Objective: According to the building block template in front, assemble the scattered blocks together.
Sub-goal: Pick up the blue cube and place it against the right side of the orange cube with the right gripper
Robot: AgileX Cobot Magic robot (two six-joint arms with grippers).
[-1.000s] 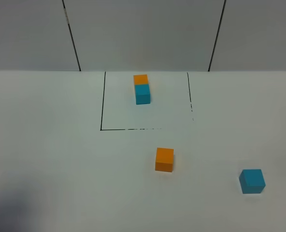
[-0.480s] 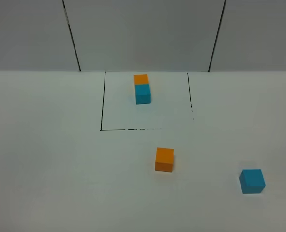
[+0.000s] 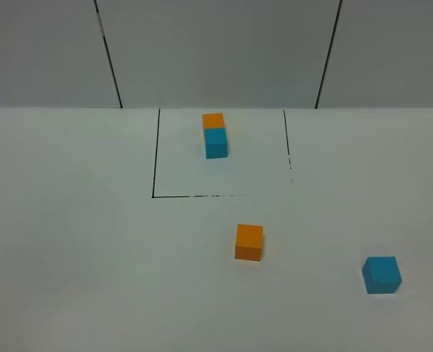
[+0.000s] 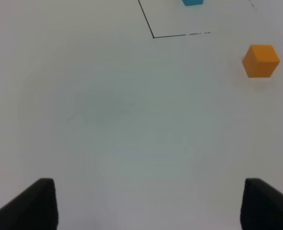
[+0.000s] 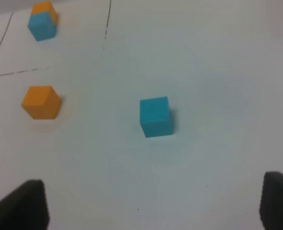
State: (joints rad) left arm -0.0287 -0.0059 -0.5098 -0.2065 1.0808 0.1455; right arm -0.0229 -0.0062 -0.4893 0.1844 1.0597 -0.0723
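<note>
Gone since a second ago: only a faint shadow at the near-left of the table (image 3: 47,293), all blocks unmoved. Set inside the black-outlined square (image 3: 154,161) at the far side as the model to copy: building block template (image 3: 215,136), orange behind cyan; lying loose and well apart, so not yet joined: orange cube (image 3: 249,242) just outside the square's near edge, cyan cube (image 3: 382,275) off to the right. Hanging over bare table with jaws spread wide and gripping nothing, probably poised one per cube: left gripper (image 4: 148,206) nearer the orange, right gripper (image 5: 153,206) facing the cyan.
</note>
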